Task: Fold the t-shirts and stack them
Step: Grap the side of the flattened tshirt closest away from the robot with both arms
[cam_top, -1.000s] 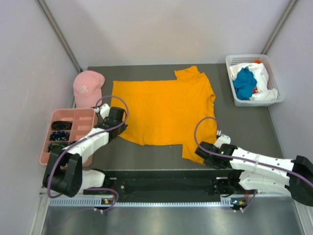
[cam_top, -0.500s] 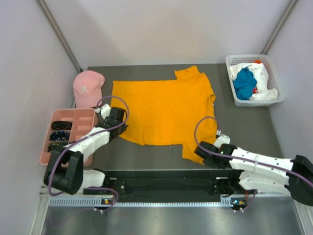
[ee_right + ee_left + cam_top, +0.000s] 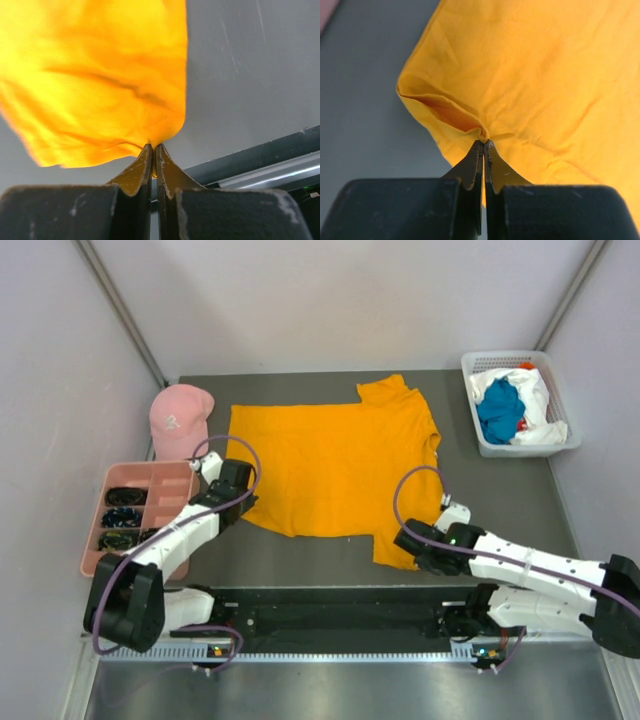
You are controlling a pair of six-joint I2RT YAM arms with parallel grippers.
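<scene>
1. The orange-yellow t-shirt (image 3: pixel 335 465) lies spread flat over the middle of the bench (image 3: pixel 560 500). Its collar end points toward the right side, and a narrow flap reaches down toward the near edge.
2. The left fingers (image 3: pixel 481 150) are pressed together on the shirt's near-left corner. A small fold of cloth is pinched at their tips, and the fabric puckers up just beside them.
3. The right fingers (image 3: pixel 150 152) are clamped on the bottom corner of the flap, close to the bench's near edge. The cloth there is lifted into a bunched bulge above the tips.
4. A white basket (image 3: pixel 480 445) stands at the far right corner. It holds a crumpled teal-blue t-shirt (image 3: pixel 498 410) lying on a white t-shirt (image 3: pixel 535 390).
5. A pink cap (image 3: pixel 180 418) sits by the left edge, just beside the orange shirt's far-left corner. A pink tray (image 3: pixel 150 475) with dark items in its compartments lies nearer along that same edge.
</scene>
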